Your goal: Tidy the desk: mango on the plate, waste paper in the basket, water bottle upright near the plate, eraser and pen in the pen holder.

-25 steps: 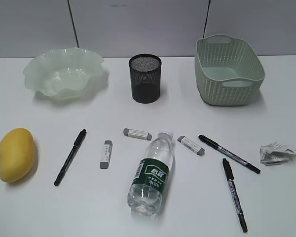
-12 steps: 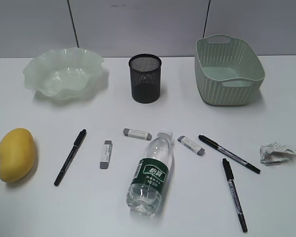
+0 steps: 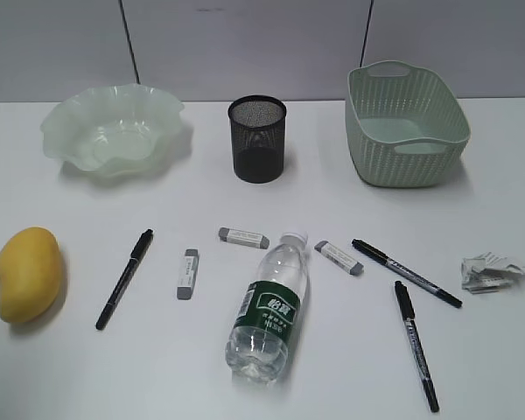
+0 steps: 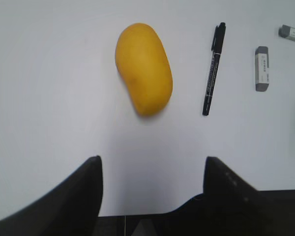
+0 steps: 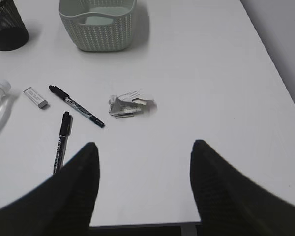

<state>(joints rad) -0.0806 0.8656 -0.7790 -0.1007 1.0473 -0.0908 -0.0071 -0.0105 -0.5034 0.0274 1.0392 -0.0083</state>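
The yellow mango lies at the desk's left front, ahead of my open, empty left gripper. The ruffled green plate sits at back left. A water bottle lies on its side in the middle. Three erasers and three black pens lie around it. The black mesh pen holder stands at back centre. The waste paper lies at right, ahead of my open right gripper. The basket is at back right.
The desk's right edge runs well to the right of the waste paper. Its front edge lies just under both grippers in the wrist views. Neither arm shows in the exterior view.
The left jaws have spread slightly wider. Nothing on the desk has moved.
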